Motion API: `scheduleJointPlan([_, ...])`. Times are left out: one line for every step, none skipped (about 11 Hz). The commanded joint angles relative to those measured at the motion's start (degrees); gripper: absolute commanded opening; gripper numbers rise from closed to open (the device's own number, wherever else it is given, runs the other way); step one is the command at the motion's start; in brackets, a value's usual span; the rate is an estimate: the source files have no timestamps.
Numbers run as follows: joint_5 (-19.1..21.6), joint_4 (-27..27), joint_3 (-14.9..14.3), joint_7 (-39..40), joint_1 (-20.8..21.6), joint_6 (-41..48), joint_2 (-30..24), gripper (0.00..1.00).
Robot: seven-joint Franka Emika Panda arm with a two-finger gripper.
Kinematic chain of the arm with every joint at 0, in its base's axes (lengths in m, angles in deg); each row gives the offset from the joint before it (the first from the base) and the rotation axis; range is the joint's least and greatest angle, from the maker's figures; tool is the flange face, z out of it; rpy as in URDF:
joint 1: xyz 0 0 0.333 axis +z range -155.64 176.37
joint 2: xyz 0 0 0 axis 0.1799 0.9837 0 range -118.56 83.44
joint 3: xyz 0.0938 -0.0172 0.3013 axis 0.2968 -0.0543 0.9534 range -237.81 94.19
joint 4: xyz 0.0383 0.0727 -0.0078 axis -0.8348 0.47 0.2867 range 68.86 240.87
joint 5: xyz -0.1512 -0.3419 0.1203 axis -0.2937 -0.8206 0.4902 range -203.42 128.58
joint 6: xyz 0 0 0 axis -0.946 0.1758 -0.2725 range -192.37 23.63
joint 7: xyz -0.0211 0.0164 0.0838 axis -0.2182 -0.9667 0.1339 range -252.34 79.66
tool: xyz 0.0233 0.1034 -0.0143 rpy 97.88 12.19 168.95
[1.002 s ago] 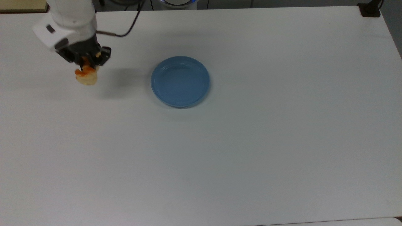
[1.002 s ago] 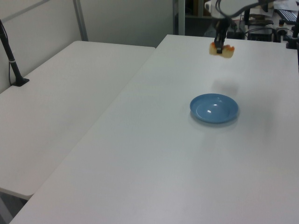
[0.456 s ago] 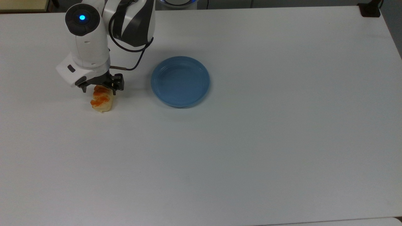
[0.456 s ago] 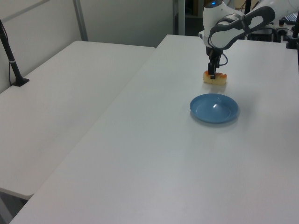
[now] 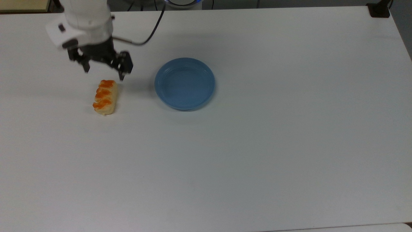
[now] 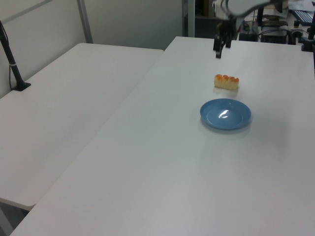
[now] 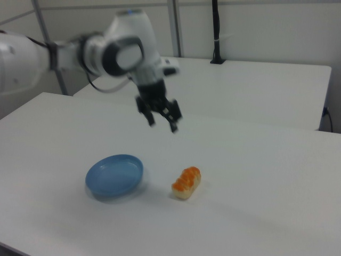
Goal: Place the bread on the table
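The bread (image 5: 105,97) (image 6: 226,81) (image 7: 186,182), a small pale loaf with orange-glazed bumps, lies flat on the white table (image 5: 257,154) (image 6: 162,162) (image 7: 277,202), to the left of the blue plate in the top view. My gripper (image 5: 103,72) (image 6: 220,50) (image 7: 162,123) hangs open in the air above the bread, apart from it, with nothing between its fingers. In the top view it sits just beyond the loaf's far end.
A round blue plate (image 5: 184,83) (image 6: 225,114) (image 7: 114,175) with nothing on it stands on the table beside the bread. A second white table (image 6: 64,103) (image 7: 250,90) adjoins this one. A black post (image 6: 12,61) stands on the second table.
My gripper lowered the bread onto the table, let go of it and opened, then rose. The bread now lies free where it was set down.
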Motion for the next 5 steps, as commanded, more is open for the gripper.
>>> scheduleJointPlan([0.2,-2.3,8.2,-3.0,-2.4,13.7,-9.4,1.0])
scheduleJointPlan([0.3,-2.3,11.7,-3.7,-4.2,16.4,-10.7,1.0])
scheduleJointPlan([0.4,-2.9,15.2,-4.4,-6.1,19.3,-11.1,1.0])
scheduleJointPlan([0.6,-3.6,17.5,-4.4,-6.6,21.0,-11.2,1.0])
scheduleJointPlan([1.3,-3.7,17.7,-4.4,-6.2,21.3,-11.2,1.0])
